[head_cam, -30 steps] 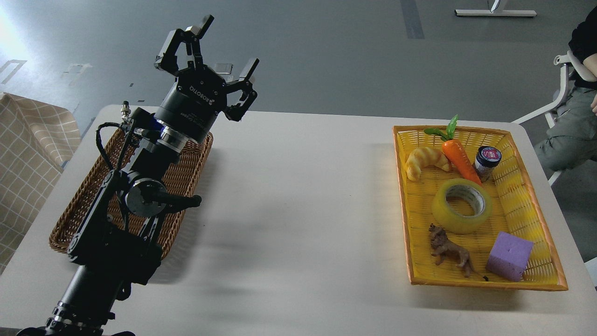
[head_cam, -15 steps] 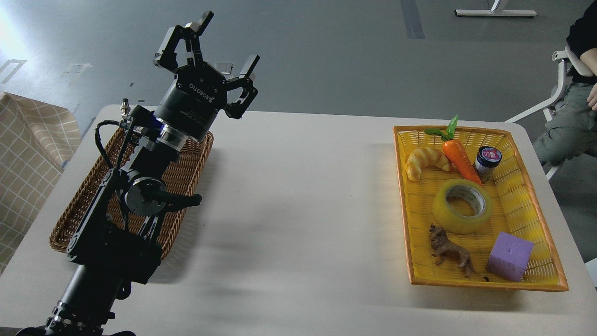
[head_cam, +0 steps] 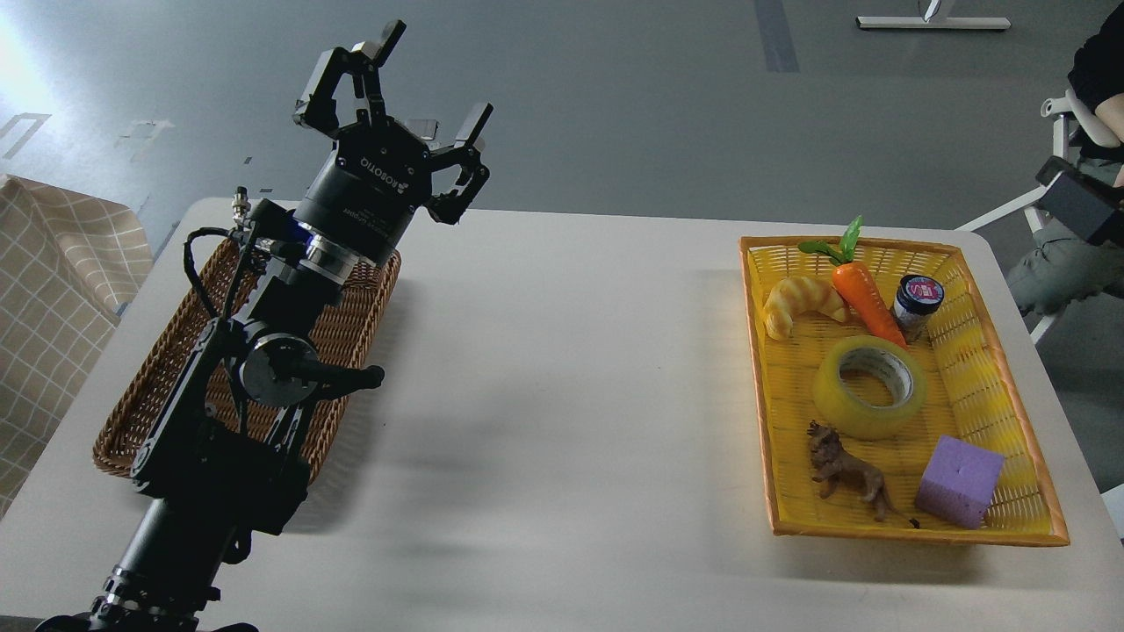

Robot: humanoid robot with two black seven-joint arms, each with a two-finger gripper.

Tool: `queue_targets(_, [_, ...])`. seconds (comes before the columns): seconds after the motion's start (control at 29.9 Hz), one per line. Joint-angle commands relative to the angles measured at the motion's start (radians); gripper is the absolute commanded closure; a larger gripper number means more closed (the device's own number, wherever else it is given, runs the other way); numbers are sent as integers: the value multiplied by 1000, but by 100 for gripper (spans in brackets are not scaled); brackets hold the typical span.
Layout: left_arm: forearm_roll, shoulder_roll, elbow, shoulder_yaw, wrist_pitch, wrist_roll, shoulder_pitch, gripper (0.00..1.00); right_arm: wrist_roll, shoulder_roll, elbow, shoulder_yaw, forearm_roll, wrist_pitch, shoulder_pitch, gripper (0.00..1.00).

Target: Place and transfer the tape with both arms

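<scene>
While nothing is gripped yet: wide counter [head_cam: 571, 369], then yellow basket [head_cam: 1001, 527] on right side holding the tape [head_cam: 869, 386] flat between carrot [head_cam: 865, 303] and lion [head_cam: 847, 474]. Left claw [head_cam: 399, 83] raised, spread, empty; right claw just in view at right edge. Better descend straight, pinch one wall.

Glossy translucent tape [head_cam: 869, 386] lies in a woven plastic-looking yellow basket [head_cam: 1010, 412]; brown wicker basket [head_cam: 351, 325] looks rough.

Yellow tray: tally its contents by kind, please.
In the yellow tray:
Food replicas: 2, croissant and carrot
Tape: 1
Jar: 1
Animal figure: 1
Purple foam cube: 1
Total: 6
</scene>
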Motion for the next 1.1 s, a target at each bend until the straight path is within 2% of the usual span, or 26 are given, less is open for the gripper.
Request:
queue_targets(0.0, [-1,4,-1,-2,0,0,5,2,41,42,-10,-43,-77,0,-2,1])
queue_targets(0.53, [-1,10,-1,-3,-1,0,18,2,42,211,-163,-38,-135,0,-48,0])
queue_targets(1.07, [-1,10,-1,-3,-1,0,20,2,55,206,-191,-127,-135,0,-77,3])
